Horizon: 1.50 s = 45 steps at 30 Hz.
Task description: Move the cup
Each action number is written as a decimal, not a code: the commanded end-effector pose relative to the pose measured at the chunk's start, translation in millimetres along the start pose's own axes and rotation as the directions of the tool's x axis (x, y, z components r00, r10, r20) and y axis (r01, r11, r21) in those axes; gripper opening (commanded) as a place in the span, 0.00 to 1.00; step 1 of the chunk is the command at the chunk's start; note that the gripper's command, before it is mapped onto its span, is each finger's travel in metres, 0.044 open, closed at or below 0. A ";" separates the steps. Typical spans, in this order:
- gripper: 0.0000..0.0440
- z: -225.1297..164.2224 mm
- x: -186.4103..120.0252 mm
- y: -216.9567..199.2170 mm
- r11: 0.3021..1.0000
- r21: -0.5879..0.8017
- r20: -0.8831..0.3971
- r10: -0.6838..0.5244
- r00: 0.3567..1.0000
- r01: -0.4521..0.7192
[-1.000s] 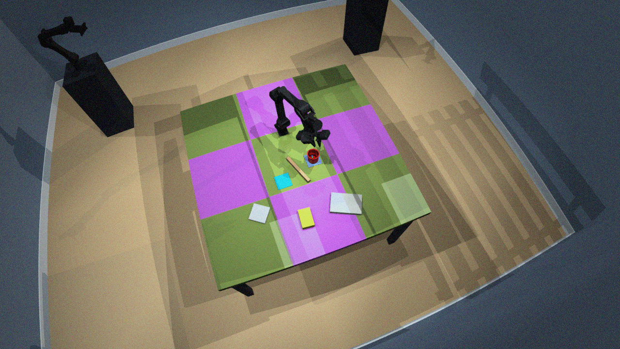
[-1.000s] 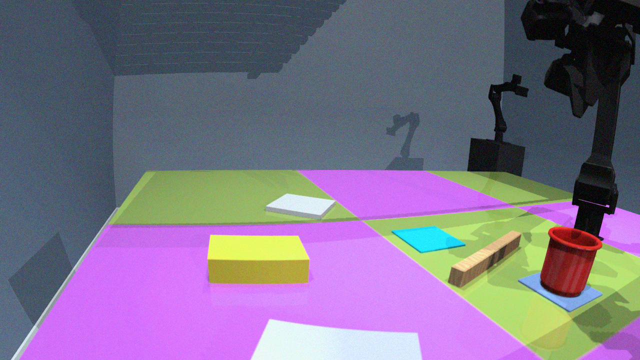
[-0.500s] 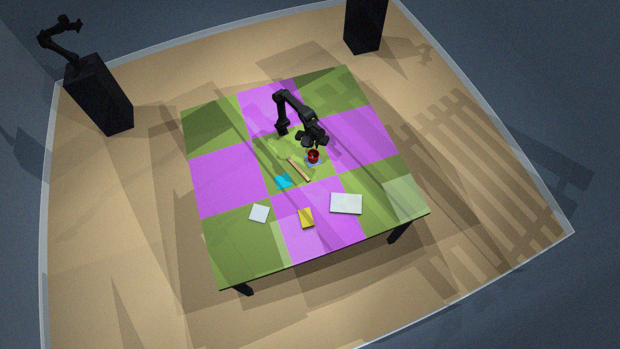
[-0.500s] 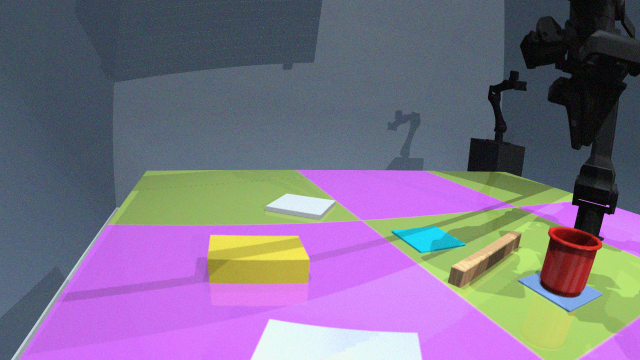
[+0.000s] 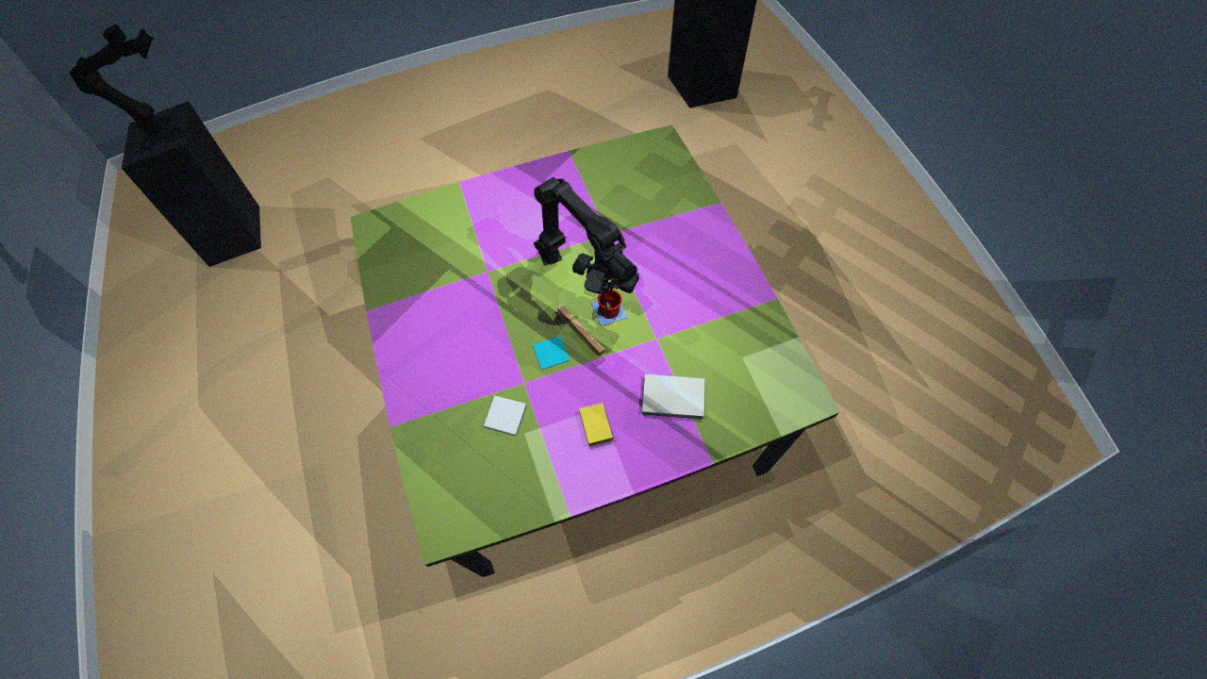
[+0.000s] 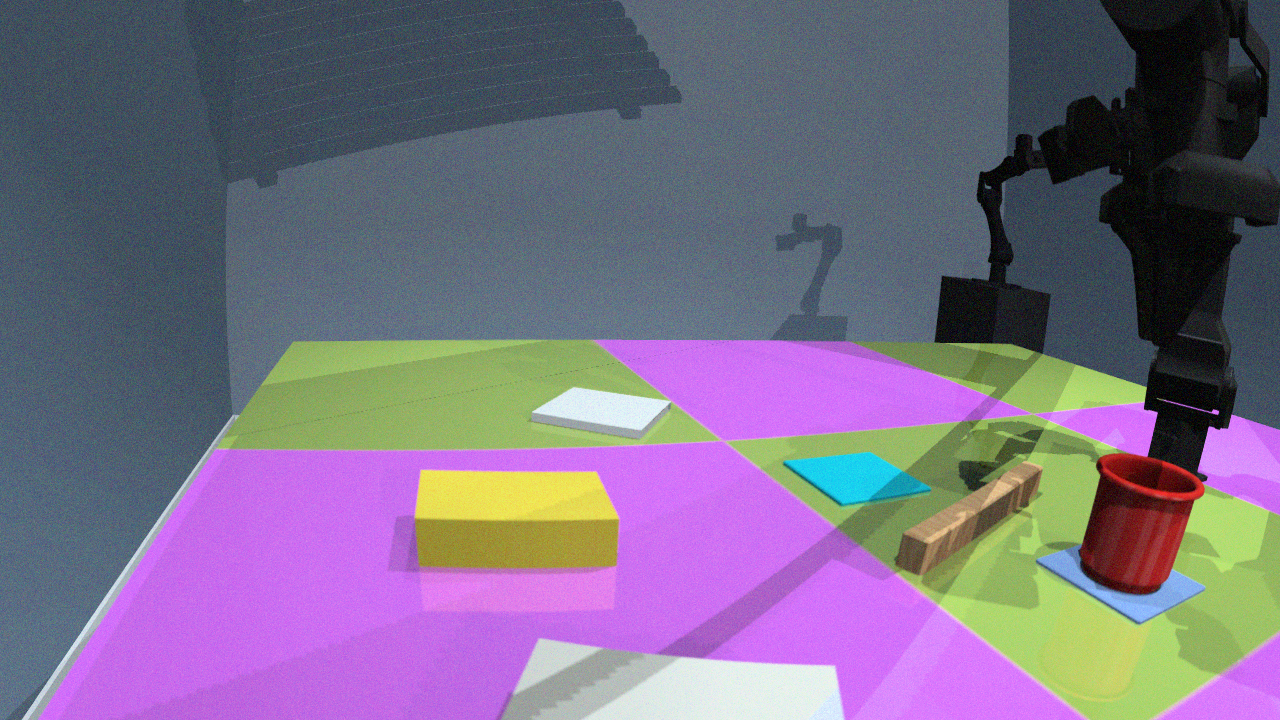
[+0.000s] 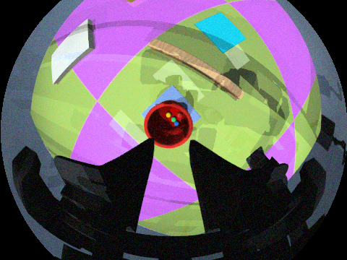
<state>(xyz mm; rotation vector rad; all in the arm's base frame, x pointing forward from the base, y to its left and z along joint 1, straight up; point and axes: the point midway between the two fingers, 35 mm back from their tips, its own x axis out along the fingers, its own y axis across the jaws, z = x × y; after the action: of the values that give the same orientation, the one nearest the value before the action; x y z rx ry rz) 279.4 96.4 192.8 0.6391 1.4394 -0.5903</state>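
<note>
Cup (image 5: 609, 309) (image 6: 1133, 537) (image 7: 164, 133) below the open gripper (image 5: 607, 289) (image 6: 1161, 333) (image 7: 173, 141)

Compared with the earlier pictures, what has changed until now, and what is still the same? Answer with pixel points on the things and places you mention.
The gripper (image 5: 608, 290) (image 6: 1160, 336) (image 7: 172, 141) has moved down, closer to the red cup (image 5: 609, 313) (image 6: 1134, 532) (image 7: 168, 139). Nothing was taken hold of or let go; its fingers stand apart above the cup. The cup stayed upright on the blue pad (image 5: 620, 319) (image 6: 1141, 610) (image 7: 171, 94), and the wooden bar (image 5: 582, 331) (image 6: 971, 519) (image 7: 199, 65) and cyan pad (image 5: 551, 353) (image 6: 854, 479) (image 7: 220, 32) stayed too.
</note>
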 end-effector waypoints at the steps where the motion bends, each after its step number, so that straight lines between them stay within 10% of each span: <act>1: 0.34 -1.1 10.0 -5.0 0.999 0.013 -0.010 -0.047 0.999 0.047; 45: 0.34 -13.4 129.7 -28.9 0.970 -0.069 -0.043 -0.237 0.971 0.234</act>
<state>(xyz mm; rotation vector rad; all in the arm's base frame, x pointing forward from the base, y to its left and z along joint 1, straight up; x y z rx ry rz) 259.5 88.5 70.1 0.4617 1.5743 -0.7253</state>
